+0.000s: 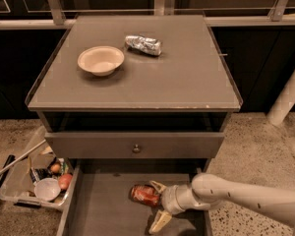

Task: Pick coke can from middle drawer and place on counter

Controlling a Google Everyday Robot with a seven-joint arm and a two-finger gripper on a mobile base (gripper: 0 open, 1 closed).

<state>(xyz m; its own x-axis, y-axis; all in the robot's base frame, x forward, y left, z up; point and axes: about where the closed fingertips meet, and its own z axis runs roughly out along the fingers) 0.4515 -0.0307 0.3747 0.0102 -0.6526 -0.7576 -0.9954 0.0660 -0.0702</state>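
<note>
Coke can (144, 194): lying on its side on the middle drawer (103, 211) floor, long axis running left-right, right end facing gripper (159, 205). Gripper: hovering just beside, fingers standing wide apart, holding nothing.

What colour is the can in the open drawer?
The coke can is red, camera view; the open claw sits just beside it.

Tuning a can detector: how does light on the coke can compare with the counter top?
Camera view: the counter is evenly lit, with glints on the silver can; the middle drawer lies in dimmer shade, yet the coke can reads red, beside the open gripper inside it.
</note>
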